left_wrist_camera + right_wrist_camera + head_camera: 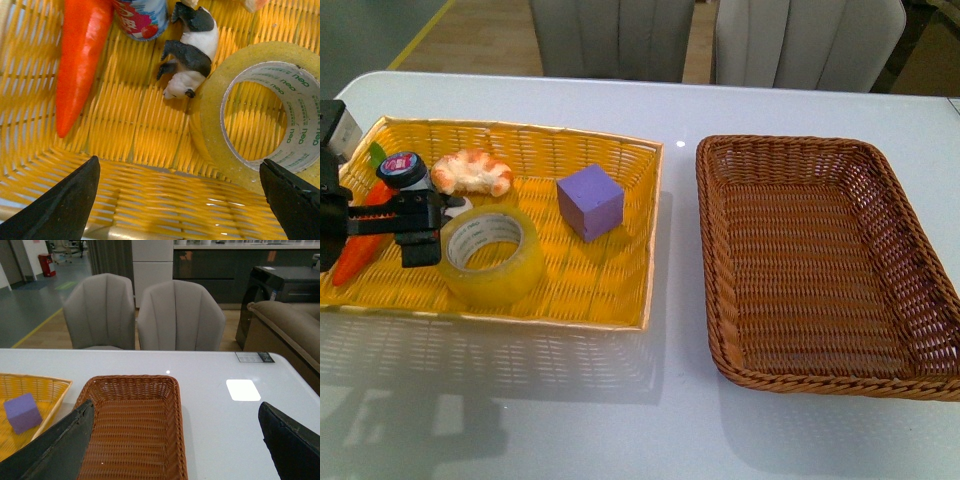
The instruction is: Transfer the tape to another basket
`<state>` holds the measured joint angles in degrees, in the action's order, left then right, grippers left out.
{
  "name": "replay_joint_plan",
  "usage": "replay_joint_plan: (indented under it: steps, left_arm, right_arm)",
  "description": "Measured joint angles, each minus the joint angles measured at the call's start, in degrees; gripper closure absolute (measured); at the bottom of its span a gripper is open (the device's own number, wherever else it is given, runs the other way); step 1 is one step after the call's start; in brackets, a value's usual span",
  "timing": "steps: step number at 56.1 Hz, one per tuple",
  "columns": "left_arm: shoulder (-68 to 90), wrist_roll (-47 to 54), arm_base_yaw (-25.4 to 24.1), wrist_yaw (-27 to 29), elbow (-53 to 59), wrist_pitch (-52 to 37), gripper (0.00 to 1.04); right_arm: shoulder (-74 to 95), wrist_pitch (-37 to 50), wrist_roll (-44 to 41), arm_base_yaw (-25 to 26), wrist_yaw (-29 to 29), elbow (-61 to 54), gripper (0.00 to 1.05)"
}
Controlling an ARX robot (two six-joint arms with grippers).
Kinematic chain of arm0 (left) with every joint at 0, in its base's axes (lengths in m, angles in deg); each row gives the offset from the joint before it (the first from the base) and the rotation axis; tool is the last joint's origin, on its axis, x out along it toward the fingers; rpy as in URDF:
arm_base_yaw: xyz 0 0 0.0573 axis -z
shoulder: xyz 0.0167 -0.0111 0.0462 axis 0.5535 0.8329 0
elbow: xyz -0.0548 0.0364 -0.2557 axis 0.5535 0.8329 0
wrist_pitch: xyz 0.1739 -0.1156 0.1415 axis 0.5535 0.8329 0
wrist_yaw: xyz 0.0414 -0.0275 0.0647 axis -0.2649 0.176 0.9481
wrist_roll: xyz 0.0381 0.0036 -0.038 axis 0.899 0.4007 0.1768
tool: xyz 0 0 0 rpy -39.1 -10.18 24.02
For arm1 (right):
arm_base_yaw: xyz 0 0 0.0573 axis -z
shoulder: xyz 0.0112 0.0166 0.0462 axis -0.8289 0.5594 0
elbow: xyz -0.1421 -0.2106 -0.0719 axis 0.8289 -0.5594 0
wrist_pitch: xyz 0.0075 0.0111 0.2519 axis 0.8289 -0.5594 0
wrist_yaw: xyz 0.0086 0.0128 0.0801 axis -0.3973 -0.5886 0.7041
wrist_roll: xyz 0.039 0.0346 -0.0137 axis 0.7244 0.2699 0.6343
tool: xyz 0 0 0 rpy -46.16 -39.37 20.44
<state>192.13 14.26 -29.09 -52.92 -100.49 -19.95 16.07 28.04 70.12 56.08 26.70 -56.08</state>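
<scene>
The tape [492, 255], a wide yellowish roll with a white printed core, lies flat in the bright yellow woven tray [654, 225] near its front edge. My left gripper [435, 228] hovers open just left of the roll, over the tray's left end. In the left wrist view the tape [210, 125] sits by one black finger [290, 200], outside the open gap of the left gripper [179, 162]. The dark brown wicker basket [800, 270] stands to the right, with nothing in it. My right gripper [175, 407] hangs open above that basket [135, 430] and the table.
The yellow tray also holds an orange carrot [80, 60], a small can [142, 17], a panda figure [192, 50], a croissant [472, 172] and a purple cube [590, 202]. Grey chairs [175, 315] stand behind the white table.
</scene>
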Motion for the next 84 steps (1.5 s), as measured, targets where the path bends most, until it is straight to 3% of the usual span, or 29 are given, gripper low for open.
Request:
replay_joint_plan:
  steps: [31,35,45,58,67,84]
  left_arm:
    - [10.71,0.37,0.68,1.09,-8.26,0.15,0.09]
    - [11.54,0.63,0.76,1.11,-8.92,0.15,0.16]
    - [13.22,1.27,1.44,1.01,-11.04,0.55,0.55]
    - [13.66,1.25,2.12,0.92,-11.76,0.87,0.87]
    - [12.7,1.81,2.16,1.44,-11.19,0.81,0.9]
    - [-3.69,1.46,3.58,0.81,-8.57,4.5,0.9]
  right_arm:
    - [0.0,0.0,0.0,0.0,0.0,0.0,0.09]
    - [0.0,0.0,0.0,0.0,0.02,0.0,0.09]
    - [0.0,0.0,0.0,0.0,0.0,0.0,0.09]
    - [0.0,0.0,0.0,0.0,0.02,0.0,0.09]
    - [0.0,0.0,0.0,0.0,0.02,0.0,0.09]
    - [0.0,0.0,0.0,0.0,0.0,0.0,0.09]
